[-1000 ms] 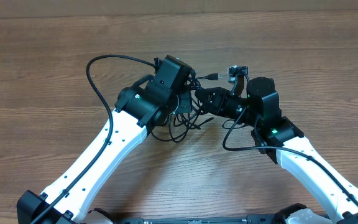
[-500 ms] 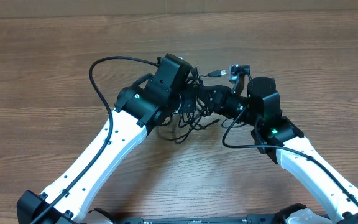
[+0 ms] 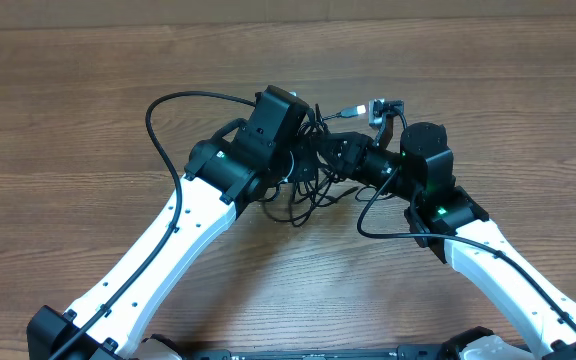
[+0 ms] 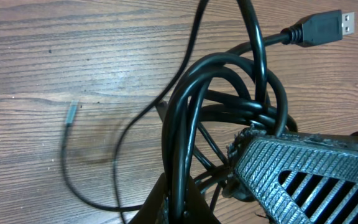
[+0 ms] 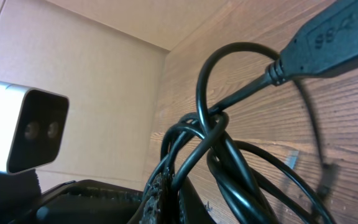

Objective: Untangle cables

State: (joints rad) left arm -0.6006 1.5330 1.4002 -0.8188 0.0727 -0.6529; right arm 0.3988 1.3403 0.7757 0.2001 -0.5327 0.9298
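Wood-grain bench runs back to a tan cardboard wall, and the cables sit bunched in one knot at mid-bench, loose loops trailing toward the near side. Left tool is clamped on several strands and right tool is clamped on the same knot just beside it, its ribbed finger crowding the left wrist view. A USB plug juts past the knot; the left arm's white camera blocks the right wrist view's left edge.
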